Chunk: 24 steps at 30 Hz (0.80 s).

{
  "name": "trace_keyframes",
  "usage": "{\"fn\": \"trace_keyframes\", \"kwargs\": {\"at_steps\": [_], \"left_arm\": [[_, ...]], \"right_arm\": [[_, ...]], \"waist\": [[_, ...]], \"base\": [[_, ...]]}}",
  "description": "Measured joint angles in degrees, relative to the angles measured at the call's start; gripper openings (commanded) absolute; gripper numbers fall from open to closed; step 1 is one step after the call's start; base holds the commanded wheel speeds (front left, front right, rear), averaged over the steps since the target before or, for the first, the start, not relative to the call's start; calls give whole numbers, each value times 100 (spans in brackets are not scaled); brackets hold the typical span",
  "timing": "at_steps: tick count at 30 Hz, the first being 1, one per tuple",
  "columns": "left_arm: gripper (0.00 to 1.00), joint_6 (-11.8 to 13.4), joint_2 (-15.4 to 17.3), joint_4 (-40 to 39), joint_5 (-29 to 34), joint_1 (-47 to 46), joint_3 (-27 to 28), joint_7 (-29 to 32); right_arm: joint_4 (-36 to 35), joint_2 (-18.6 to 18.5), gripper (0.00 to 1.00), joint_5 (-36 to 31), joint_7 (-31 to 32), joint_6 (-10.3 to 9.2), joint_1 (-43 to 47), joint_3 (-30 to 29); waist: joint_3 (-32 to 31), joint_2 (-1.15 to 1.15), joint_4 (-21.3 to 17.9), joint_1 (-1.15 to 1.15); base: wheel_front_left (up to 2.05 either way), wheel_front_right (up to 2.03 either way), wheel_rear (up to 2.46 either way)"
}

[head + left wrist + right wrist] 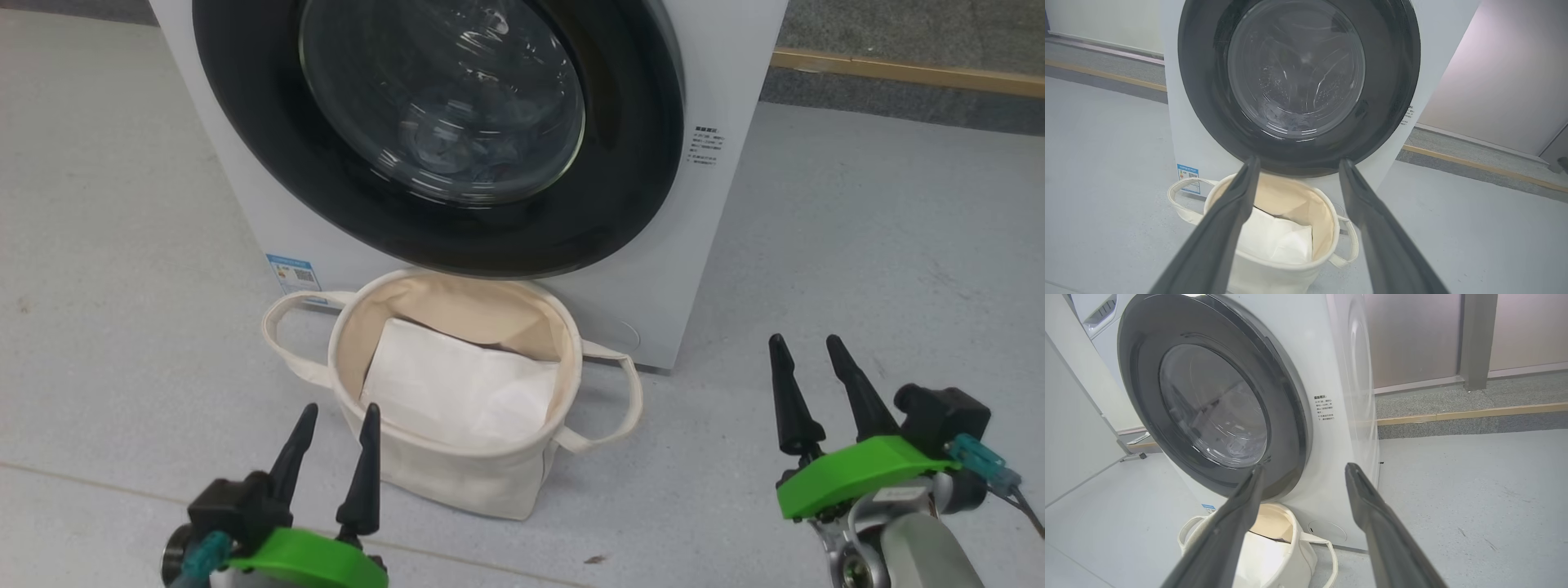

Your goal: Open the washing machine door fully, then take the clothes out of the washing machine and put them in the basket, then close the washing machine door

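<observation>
Closed washing machine door (441, 122) as barrier; basket (457, 478) just beneath it, open floor (857, 245) on both sides

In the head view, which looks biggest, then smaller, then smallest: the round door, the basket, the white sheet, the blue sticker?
1. washing machine door
2. basket
3. white sheet, lying in the basket
4. blue sticker

White box-shaped washing machine (735, 82) and its glossy black-rimmed round door (269, 163) are cut off at the head view's top edge. Contents behind the glass porthole (445, 98) unclear, reflections. Small printed text (704, 145) unreadable. Blue label sticker (290, 273) partly behind a handle of the cream canvas basket (457, 482). Flat white sheet (457, 392) hides the basket's bottom.
</observation>
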Motion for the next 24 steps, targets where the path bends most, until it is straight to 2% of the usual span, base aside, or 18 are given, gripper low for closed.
{"fn": "trace_keyframes", "kwargs": {"at_steps": [5, 13, 20, 22, 24], "left_arm": [[100, 153, 43, 165, 359, -19, -129, -89], [100, 200, 53, 467, 867, -85, -421, -214], [100, 261, 53, 637, 1346, -185, -657, -323], [100, 311, 53, 646, 1452, -224, -704, -364], [100, 334, 32, 651, 1484, -230, -714, -412]], "right_arm": [[154, 0, 100, -400, -69, 0, 0, 2], [253, 0, 100, -876, -215, 0, -3, 100], [255, -1, 100, -1594, -333, 0, -4, 125], [259, -2, 100, -1599, -371, 0, -5, 126], [354, -3, 100, -1152, -419, 0, -32, 130]], "waist": [[-6, 0, 15, 0], [-15, 0, 36, 0], [-13, 0, 52, 0], [-19, 0, 57, 0], [-33, 0, 70, 0]], "base": [[0, 0, 0], [0, 0, 0], [0, 0, 0], [0, 0, 0], [0, 0, 0]]}}
